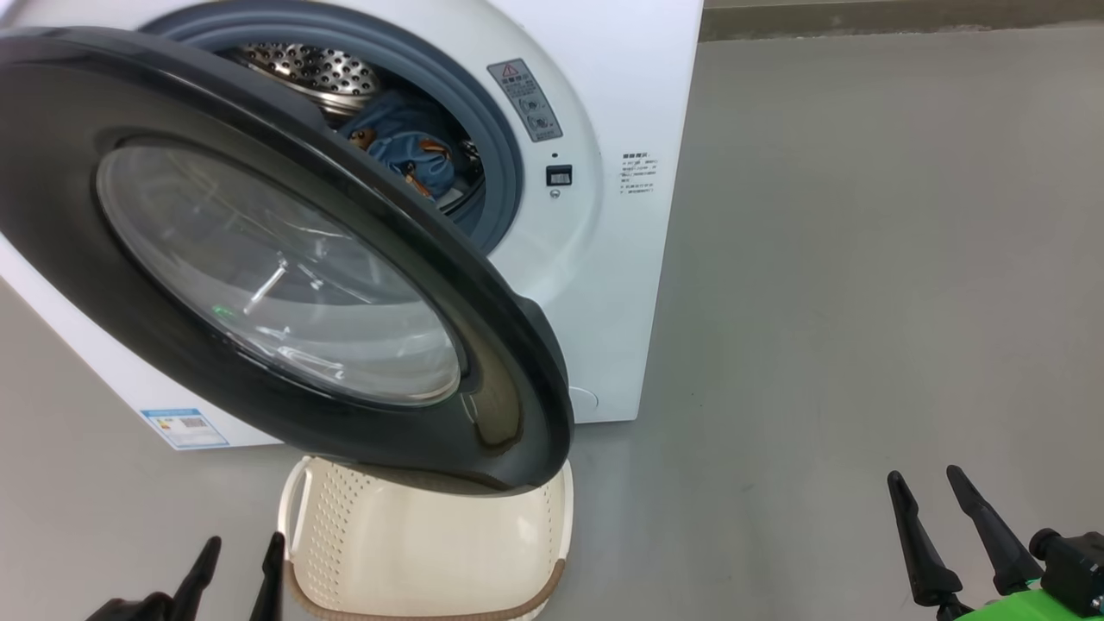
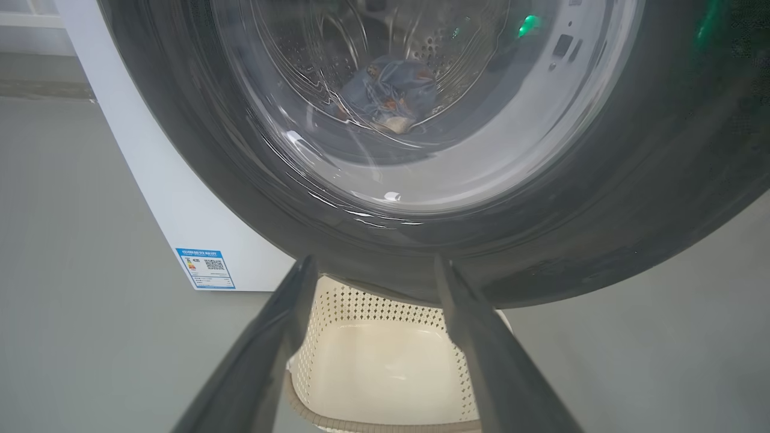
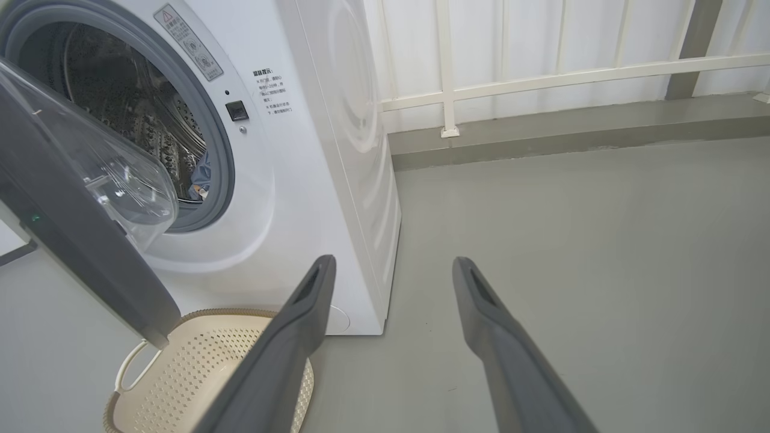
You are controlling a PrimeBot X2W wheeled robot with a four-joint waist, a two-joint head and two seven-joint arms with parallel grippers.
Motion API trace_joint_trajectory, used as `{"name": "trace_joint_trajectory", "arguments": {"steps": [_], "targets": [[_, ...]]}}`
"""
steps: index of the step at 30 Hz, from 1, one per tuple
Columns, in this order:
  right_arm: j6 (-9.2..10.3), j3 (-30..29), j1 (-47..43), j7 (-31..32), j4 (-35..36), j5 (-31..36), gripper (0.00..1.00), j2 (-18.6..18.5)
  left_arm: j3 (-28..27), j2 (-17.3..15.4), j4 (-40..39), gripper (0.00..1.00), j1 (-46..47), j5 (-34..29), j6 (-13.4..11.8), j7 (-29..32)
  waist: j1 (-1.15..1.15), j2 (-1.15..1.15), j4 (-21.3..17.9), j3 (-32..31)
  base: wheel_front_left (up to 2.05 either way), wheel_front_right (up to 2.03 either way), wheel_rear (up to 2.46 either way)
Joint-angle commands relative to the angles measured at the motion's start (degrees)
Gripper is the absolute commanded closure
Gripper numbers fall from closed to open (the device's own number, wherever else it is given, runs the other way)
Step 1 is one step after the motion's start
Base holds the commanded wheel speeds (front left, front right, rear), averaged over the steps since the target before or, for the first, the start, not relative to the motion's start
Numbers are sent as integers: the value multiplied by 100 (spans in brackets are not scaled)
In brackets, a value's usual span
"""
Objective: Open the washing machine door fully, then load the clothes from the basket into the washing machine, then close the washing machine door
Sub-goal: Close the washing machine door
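**Black-rimmed washing machine door (image 1: 276, 267) swung out, clothes (image 1: 405, 142) in the drum (image 1: 319, 73)**

Head view:
- The door takes up 9 to 10 o'clock. It is hinged on its left, and its free edge is angled out toward the camera.
- Its lower lip hangs over the basket (image 1: 414, 543) at 6 o'clock.
- The washing machine (image 1: 621, 103), a white box, sits tilted at 12 o'clock.
- The grey-blue rubber ring (image 1: 492, 129) and the steel drum show past the door's upper edge, at 1 o'clock of the glass.

Clothes: a light blue bundle with orange-brown prints lies low in the drum, just inside the ring. In the left wrist view the same bundle shows through the glass bowl at 12 o'clock.

Basket: cream perforated plastic on the grey floor (image 1: 862, 259), right in front of the machine. Its back part is hidden under the door. The inner floor that shows is bare plastic, and the brown rim runs along the near edge.

Left gripper (image 1: 244, 540): at 7 o'clock of the head view, fingers spread wide with nothing between them. It is close beside the basket's left handle, and I can't tell if they touch. In its wrist view the tips point up at the door's lower rim, with the basket framed between them.

Right gripper (image 1: 923, 472): at 4 to 5 o'clock, fingers spread and empty. It is over bare floor, well apart from the machine and basket. Its wrist view looks toward the machine's right front corner, with a white railing (image 3: 541, 78) at 12 to 1 o'clock.

The blue label sticker (image 1: 184, 427) is low on the cabinet at 8 o'clock.
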State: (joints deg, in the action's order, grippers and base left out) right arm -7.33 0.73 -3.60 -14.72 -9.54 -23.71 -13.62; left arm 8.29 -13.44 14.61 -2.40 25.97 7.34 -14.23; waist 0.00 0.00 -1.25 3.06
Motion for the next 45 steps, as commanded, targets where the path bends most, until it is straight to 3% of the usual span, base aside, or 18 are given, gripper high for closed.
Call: {"name": "trace_joint_trajectory", "arguments": {"steps": [1,14,15,16,17,18,29,45], "targets": [[-16,82,4,-28,144,52,0,-96,-256,-89,-91,0,112,-41,14,-76,0,0,3,7,0,0,0],[-16,40,45,-28,174,-41,0,-2,-467,92,-60,0,131,-223,14,-76,0,0,62,-5,0,0,0],[-16,49,47,-28,173,-60,20,2,-472,96,-71,0,131,-231,14,-76,0,0,69,-15,0,0,0],[-16,68,54,-28,177,-95,55,12,-473,102,-79,0,128,-237,14,-76,0,0,77,-24,0,0,0],[-16,108,88,-28,191,-153,96,19,-487,123,-100,0,124,-249,14,-76,0,0,95,-39,0,0,0],[-16,139,114,-28,211,-168,100,14,-494,136,-109,0,120,-257,14,-76,0,0,106,-48,0,0,0],[-16,694,847,-28,892,-198,100,98,-517,247,-195,0,52,-261,14,-76,0,0,268,-142,0,0,0],[-16,2140,1715,-28,1862,-338,100,540,-482,411,-315,0,-53,-257,14,-76,0,0,642,-285,0,0,0]]}}
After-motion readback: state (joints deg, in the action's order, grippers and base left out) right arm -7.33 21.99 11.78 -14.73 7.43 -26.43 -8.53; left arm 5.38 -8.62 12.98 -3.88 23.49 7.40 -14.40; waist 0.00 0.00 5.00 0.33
